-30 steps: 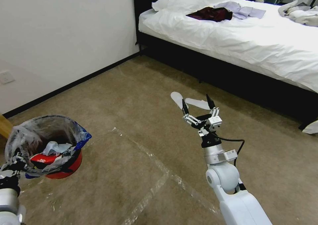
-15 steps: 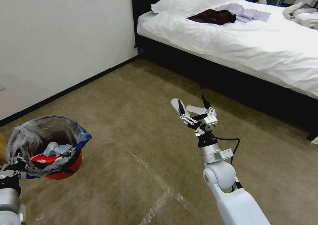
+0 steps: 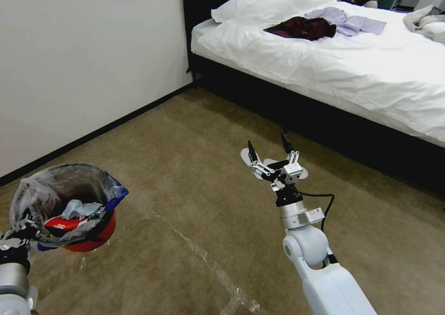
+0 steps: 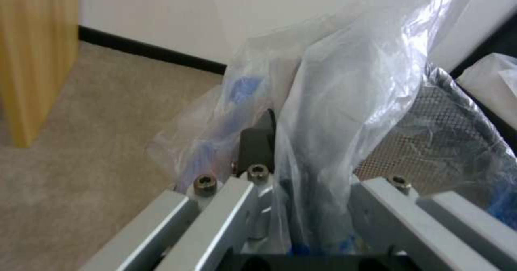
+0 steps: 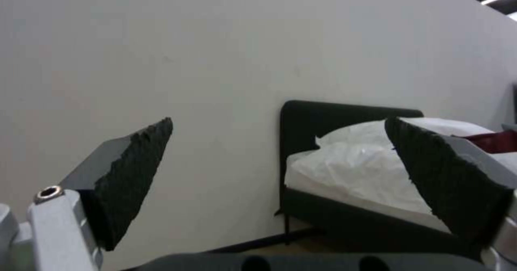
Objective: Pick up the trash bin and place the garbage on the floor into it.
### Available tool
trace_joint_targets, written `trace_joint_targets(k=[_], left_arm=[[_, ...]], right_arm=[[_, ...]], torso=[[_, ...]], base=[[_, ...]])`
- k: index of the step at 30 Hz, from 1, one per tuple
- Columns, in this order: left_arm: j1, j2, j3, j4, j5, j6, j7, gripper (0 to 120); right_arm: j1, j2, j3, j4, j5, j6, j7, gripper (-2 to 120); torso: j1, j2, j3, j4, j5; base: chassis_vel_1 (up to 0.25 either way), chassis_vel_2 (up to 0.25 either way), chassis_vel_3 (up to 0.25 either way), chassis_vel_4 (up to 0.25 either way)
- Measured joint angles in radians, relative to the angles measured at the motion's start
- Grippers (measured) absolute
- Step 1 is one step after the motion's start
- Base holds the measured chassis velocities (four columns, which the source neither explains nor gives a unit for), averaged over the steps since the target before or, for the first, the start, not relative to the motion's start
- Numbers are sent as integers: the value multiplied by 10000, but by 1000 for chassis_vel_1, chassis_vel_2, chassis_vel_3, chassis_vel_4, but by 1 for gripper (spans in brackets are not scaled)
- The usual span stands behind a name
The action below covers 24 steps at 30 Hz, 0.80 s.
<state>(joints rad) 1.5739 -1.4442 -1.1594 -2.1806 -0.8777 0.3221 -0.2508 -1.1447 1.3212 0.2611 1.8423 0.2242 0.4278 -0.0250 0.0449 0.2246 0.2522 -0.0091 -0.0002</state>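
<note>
While our left gripper (image 4: 291,182) pinches the trash bin's rim and liner, it could slip; right gripper (image 3: 269,154) hangs wide, empty.

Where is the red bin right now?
In the head view the bin hangs at lower left above the carpet, held by its rim in the left claw, near the white wall.

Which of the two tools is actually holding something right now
The left tool, low on the robot's left, is clamped on the trash bin's bag-lined rim. The right tool hangs open and empty above the floor.
</note>
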Motion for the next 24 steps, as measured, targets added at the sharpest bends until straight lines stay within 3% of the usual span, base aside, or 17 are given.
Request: trace_joint_targets(k=[24], left_arm=[[-2, -15, 20, -4, 20, -7, -3, 4]], right_arm=[[9, -1, -220, -17, -189, 6, 210, 100]], torso=[[1, 0, 0, -1, 1]], base=[[-148, 149, 151, -156]])
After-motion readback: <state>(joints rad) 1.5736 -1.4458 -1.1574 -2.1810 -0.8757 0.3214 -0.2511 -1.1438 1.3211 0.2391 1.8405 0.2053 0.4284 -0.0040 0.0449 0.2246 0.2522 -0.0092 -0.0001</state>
